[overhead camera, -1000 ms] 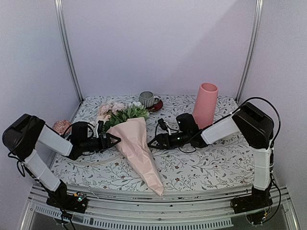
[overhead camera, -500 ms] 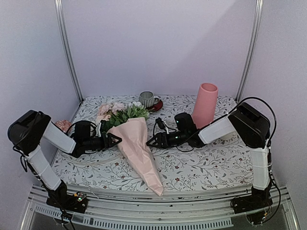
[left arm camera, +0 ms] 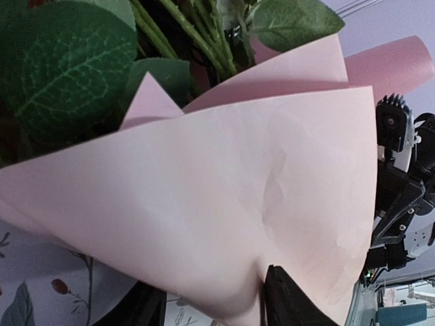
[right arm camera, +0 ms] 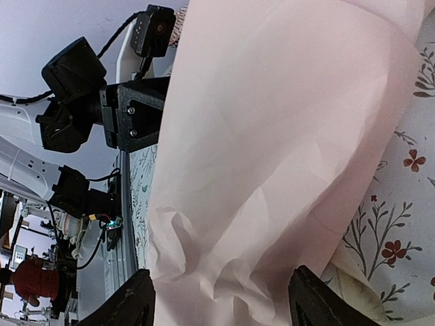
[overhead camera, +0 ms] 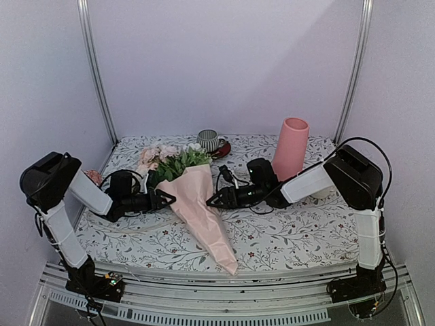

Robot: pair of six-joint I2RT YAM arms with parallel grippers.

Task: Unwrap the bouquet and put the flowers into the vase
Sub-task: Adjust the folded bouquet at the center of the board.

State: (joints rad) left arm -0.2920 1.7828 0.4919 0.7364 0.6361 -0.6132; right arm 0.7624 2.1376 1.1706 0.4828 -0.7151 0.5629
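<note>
Nearest you, the pointed tail of the bouquet (overhead camera: 204,210) reaches the front edge of the counter (overhead camera: 306,238). It has slid a touch to the right vs a sec ago, so the wrap is being nudged, not just approached.

Mid-counter, both arms have closed in on the paper cone from opposite sides. The left gripper (overhead camera: 165,199) is at its left flank and the right gripper (overhead camera: 212,200) at its right flank, approx level w/ each other. Both have narrowed from wide to partly open.

In the left wrist view, pink paper fills the frame and runs down between the fingers (left arm camera: 285,302). The right wrist view shows the same, w/ a crumpled fold bulging between fingers (right arm camera: 136,302) set well apart. You can't tell yet whether either one is pinching paper or only bracketing it (no ribbon shows in any view).

For you, this reads as the start of the unwrap: grips being set, nothing peeled. The paper still wraps the stems, and the flowers (overhead camera: 166,159) are bundled w/ heads pointing back-left.

Further back, the striped mug (overhead camera: 208,140) sits just beyond the heads. The vase (overhead camera: 291,148) stands upright behind the right arm, no stems in it.
</note>
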